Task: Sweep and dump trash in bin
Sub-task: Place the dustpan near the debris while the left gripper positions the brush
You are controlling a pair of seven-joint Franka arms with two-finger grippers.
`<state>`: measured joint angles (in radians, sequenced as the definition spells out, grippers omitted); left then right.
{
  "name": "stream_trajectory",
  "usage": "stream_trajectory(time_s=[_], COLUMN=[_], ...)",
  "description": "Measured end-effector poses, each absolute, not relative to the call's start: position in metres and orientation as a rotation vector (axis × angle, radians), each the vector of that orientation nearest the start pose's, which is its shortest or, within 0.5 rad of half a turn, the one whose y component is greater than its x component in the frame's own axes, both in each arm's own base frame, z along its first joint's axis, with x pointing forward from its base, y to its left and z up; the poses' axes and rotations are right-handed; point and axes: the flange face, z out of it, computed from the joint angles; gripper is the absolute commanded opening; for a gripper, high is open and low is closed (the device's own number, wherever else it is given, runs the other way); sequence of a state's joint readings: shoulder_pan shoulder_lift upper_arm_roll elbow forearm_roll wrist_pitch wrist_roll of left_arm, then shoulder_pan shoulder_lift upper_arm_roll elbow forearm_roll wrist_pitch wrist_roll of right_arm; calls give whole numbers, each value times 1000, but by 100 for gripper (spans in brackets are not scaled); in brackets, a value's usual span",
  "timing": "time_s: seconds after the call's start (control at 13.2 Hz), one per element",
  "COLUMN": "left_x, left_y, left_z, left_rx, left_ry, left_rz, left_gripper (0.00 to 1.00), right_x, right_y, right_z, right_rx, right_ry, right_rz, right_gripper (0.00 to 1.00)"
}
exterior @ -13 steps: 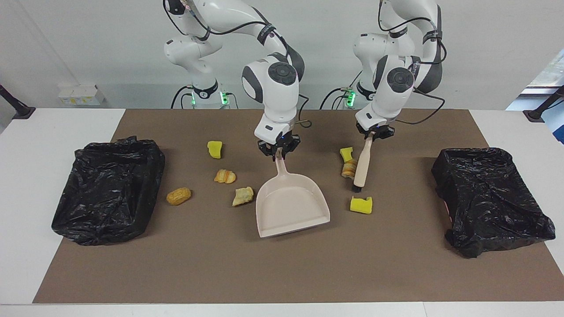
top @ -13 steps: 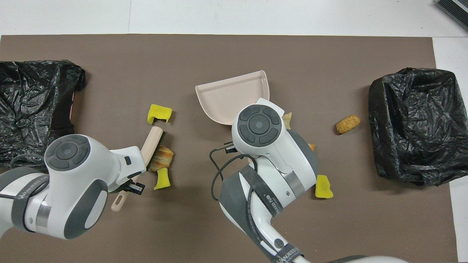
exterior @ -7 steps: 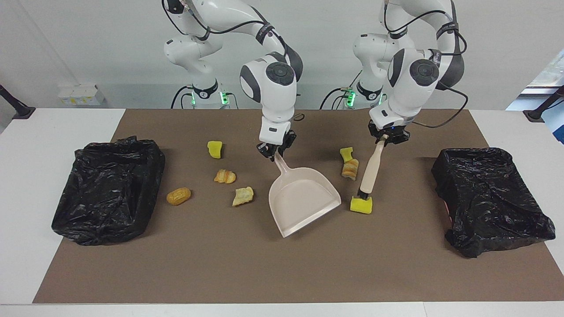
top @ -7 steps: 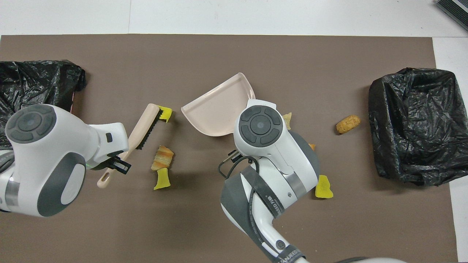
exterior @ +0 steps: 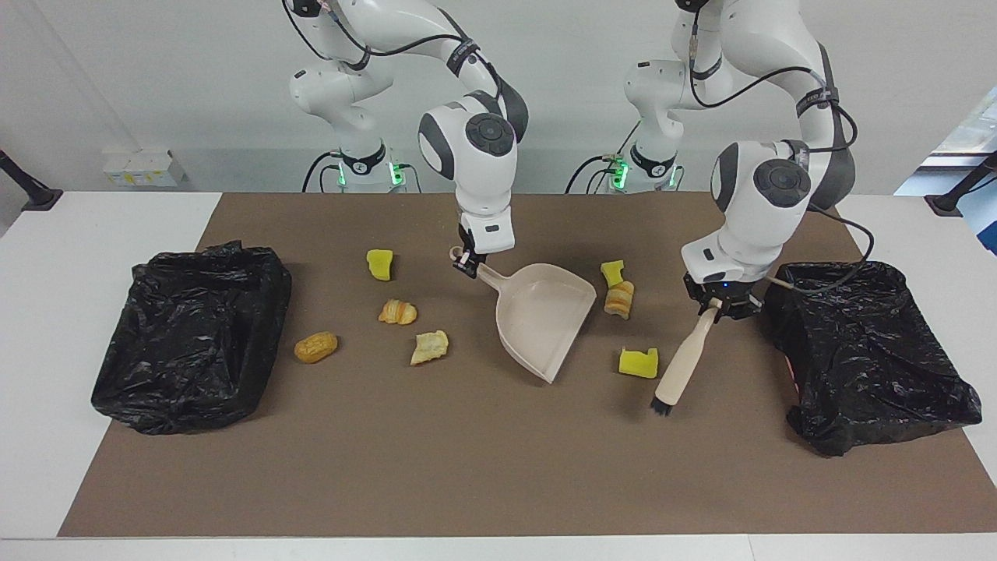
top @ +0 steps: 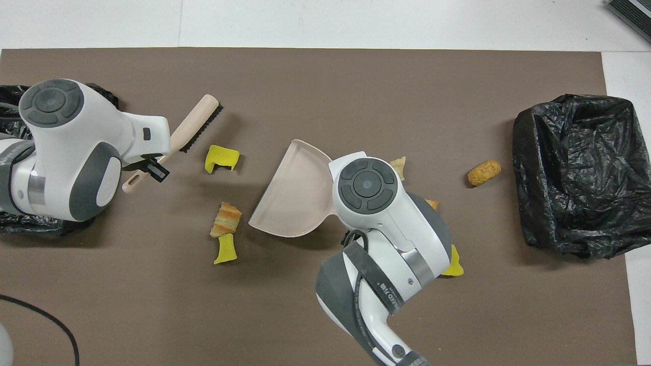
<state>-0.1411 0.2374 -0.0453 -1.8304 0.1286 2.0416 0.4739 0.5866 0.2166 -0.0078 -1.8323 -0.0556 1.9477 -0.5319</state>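
right claw [exterior: 470, 262] clamped on dustpan [exterior: 541, 315], left claw [exterior: 717, 305] on brush [exterior: 683, 368], facing view only

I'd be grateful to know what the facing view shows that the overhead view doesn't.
Only the facing view shows the whole croissant piece, the whole bin beside the left gripper, and the right gripper shut on the dustpan's handle. The overhead shows more of the brush's row of bristles. Both show the left gripper holding the brush near a yellow sponge chunk.

table [exterior: 117, 499] | brown mat [exterior: 436, 467] | on mat: two black bags [exterior: 191, 335], trash [exterior: 315, 347]
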Motion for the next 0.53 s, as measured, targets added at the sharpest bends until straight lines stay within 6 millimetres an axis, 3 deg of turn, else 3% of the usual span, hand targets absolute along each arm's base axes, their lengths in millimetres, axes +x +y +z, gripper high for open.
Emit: stream_trajectory(time_s=[0.3,0.53], left_x=[635,634], left_y=[-113,-111], left_z=[387,374], left_rx=[-2774,-2772], left_ry=[1118,1130], left_rz=[1,29], left_gripper=[0,0], right_x=[513,516], right_y=[317,310], right_z=[399,393], right_rx=[-2486,-2340], right_ry=[-2045,-2271], right_rz=[151,173], right_gripper=[0,0])
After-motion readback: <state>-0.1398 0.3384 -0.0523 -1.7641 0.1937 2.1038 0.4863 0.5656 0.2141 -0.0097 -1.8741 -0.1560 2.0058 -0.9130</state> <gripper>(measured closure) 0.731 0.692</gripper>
